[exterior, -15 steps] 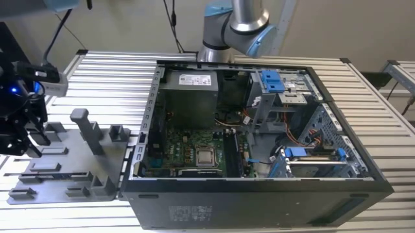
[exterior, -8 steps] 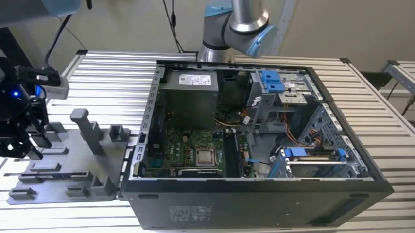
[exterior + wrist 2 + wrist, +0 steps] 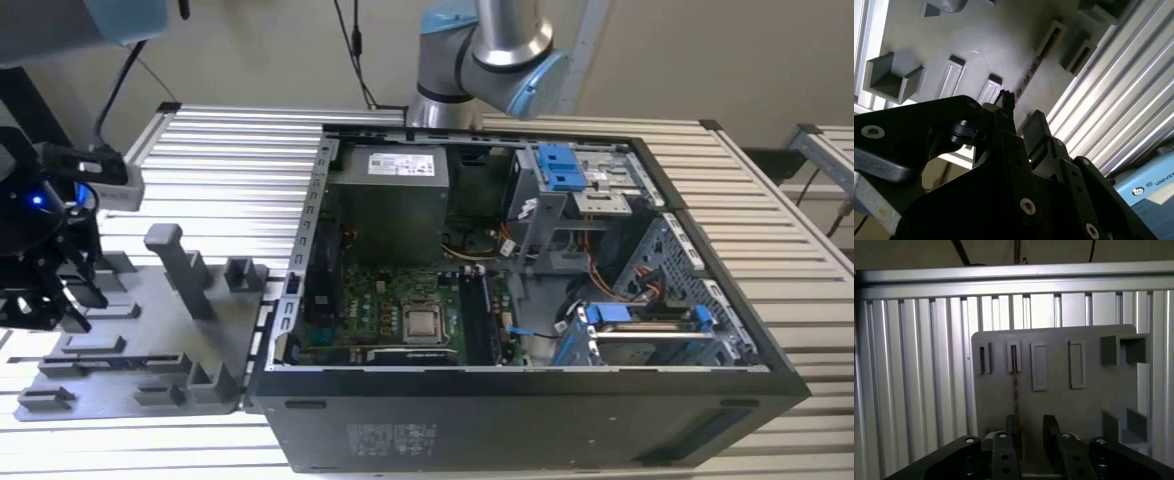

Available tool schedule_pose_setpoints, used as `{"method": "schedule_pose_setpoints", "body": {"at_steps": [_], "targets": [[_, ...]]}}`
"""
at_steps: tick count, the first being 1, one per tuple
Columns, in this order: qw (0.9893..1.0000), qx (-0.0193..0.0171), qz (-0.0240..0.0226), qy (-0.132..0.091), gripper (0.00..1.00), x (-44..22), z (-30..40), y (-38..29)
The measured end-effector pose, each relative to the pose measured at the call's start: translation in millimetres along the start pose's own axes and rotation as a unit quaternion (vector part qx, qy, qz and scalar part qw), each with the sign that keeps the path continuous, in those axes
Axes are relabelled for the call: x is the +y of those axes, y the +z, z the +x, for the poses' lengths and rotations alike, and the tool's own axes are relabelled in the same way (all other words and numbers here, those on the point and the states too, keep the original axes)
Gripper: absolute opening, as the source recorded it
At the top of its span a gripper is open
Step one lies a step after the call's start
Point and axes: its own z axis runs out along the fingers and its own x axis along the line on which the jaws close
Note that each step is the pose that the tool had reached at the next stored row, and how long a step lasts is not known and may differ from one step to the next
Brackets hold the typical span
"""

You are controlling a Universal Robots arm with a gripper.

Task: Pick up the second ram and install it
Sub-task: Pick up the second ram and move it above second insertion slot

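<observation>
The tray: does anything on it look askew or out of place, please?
Nothing stands out. The ram stands straight on edge in a slot of the tray, with the open gripper close over it.

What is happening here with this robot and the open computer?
The robot arm holds its hand over the grey tray beside the open computer case. The second ram stands on edge in a tray slot and runs in between the hand's open fingers, close to one of them. It does not look gripped yet.
</observation>
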Motion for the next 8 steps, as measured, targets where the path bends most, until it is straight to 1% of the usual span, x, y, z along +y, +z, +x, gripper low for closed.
{"method": "schedule_pose_setpoints", "body": {"at_steps": [3, 8], "targets": [[1.0, 0.0001, -0.0012, 0.0, 0.36, 0.2, 0.0, 2.2], [1.0, 0.0002, -0.0018, -0.001, 0.36, 1.3, 0.3, 8.0]]}}
